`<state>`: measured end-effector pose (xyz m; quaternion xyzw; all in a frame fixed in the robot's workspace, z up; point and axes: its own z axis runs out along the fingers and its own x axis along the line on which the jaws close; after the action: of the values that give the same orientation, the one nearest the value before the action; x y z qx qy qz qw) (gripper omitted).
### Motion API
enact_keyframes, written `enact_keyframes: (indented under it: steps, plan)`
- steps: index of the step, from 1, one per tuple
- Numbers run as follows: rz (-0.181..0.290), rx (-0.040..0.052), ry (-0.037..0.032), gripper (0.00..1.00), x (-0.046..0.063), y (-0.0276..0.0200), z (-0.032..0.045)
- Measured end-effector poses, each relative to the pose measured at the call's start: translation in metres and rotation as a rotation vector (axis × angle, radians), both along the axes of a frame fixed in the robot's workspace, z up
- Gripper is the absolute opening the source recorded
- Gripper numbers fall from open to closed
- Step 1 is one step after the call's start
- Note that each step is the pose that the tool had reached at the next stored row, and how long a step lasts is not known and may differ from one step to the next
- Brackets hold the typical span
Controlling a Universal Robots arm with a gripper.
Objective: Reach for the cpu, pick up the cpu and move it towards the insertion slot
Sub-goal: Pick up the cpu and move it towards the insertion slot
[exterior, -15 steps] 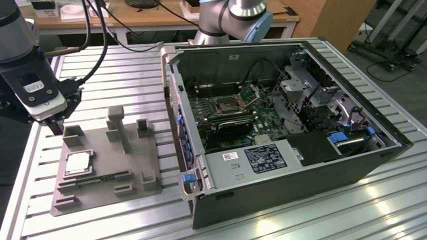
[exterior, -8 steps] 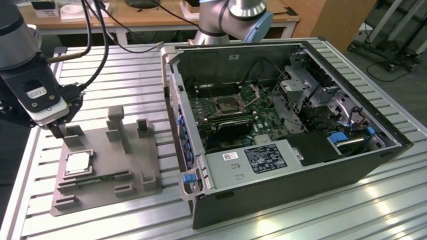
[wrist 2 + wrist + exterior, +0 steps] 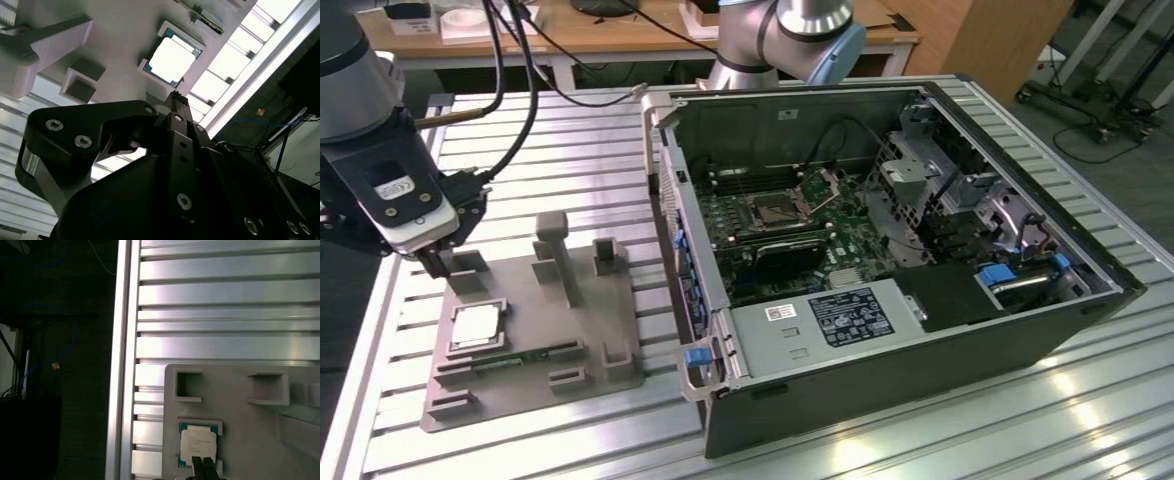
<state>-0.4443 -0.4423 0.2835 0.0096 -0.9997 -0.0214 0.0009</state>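
Gripper (image 3: 438,264): my pincer, tips narrow and holding nothing, over the grey tray (image 3: 520,295).
Cpu (image 3: 198,444): flat in a tray recess, near the tips; its print is unreadable to me.
Insertion slot (image 3: 783,210): inside the open case (image 3: 921,350), well apart.

cpu (image 3: 474,327): flat square chip, silver-grey top, pale rim. It lies flat, top up, seated in a square recess of the grey tray (image 3: 520,290) at the exterior view's left. A teal-green edge shows around the cpu (image 3: 171,60) (image 3: 198,447) in both wrist views.

slot (image 3: 778,210): square metal-framed socket, dark centre, inside the open case (image 3: 921,370). Its bracket (image 3: 834,185) is hinged up. cpu and slot lie well apart.
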Motion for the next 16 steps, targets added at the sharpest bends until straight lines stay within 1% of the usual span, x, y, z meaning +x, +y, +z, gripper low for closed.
enact_keyframes:
  steps: [1, 3, 4, 6, 7, 9, 10, 11, 12, 13, 16]
  plan:
    - [0.0, 0.0001, 0.0, 0.11, 0.0, 0.0, 0.0]
    - [0.0, 0.0003, 0.0001, 0.24, 0.0, 0.0, 0.0]
    - [0.0, 0.0004, 0.0, 0.24, 0.0, 0.0, 0.0]
    - [0.0, 0.0005, -0.0001, 0.35, 0.0, 0.0, -0.0007]
    - [0.0, 0.0005, -0.0002, 0.35, 0.0, 0.0, -0.0014]
    - [0.0, 0.0002, 0.0001, 0.47, 0.0, 0.0, -0.004]
    - [0.0, -0.0003, 0.0, 0.47, 0.0, 0.0, -0.0058]
    - [0.0, -0.0008, 0.0, 0.53, 0.0, -0.0001, -0.0076]
    - [0.0, -0.0011, 0.0001, 0.53, 0.0, -0.0001, -0.0094]
    - [0.0, -0.0011, 0.0001, 0.59, 0.0, -0.0001, -0.0112]
    - [0.0, -0.0012, 0.0001, 0.59, 0.0, -0.0002, -0.0167]
